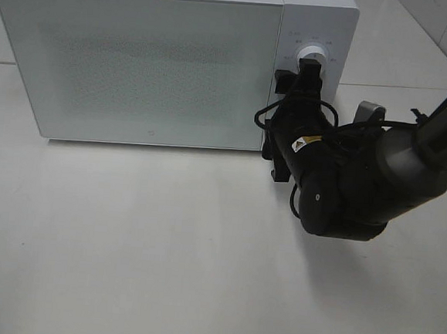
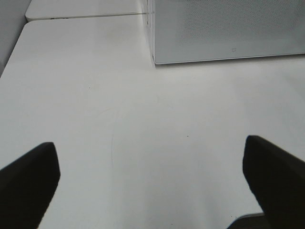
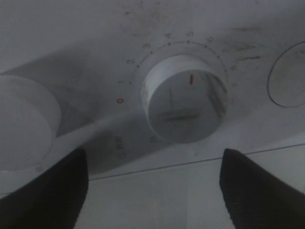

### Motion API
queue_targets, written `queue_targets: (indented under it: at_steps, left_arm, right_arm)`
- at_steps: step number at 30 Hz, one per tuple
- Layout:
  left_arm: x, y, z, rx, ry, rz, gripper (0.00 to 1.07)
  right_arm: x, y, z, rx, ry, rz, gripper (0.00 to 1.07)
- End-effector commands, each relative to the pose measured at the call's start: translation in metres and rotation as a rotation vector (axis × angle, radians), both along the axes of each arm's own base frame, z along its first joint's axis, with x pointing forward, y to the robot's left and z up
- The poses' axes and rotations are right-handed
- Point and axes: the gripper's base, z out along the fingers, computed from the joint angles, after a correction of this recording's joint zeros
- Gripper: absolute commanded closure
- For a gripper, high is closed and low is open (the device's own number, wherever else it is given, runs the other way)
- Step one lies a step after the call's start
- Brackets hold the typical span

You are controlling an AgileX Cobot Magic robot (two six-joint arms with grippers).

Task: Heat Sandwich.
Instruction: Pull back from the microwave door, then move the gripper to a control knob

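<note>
A big white microwave [image 1: 139, 60] fills the upper left of the high view. It stands on a white table [image 1: 124, 244]. Its door is shut and milky, so the sandwich cannot be seen anywhere. The dark right arm [image 1: 346, 184] sits at the middle right and hides the lower part of the knob panel. The right gripper [image 1: 307, 74] is at the round dial [image 3: 183, 105]. Its fingers [image 3: 47, 191] are spread wide on both sides and do not touch it. The left gripper [image 2: 152, 186] is wide open over bare table, holding nothing.
</note>
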Motion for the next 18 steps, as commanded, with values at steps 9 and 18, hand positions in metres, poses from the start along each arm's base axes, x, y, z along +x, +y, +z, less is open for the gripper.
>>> queue_targets:
  at_steps: [9, 18]
  left_arm:
    - [-0.003, 0.0, -0.001, -0.012, -0.031, -0.001, 0.04]
    - [-0.003, 0.0, -0.001, -0.011, -0.031, -0.001, 0.04]
  right_arm:
    - [0.0, 0.0, 0.015, -0.09, 0.003, 0.045, 0.31]
    - [-0.022, -0.009, 0.017, -0.248, 0.109, 0.136, 0.31]
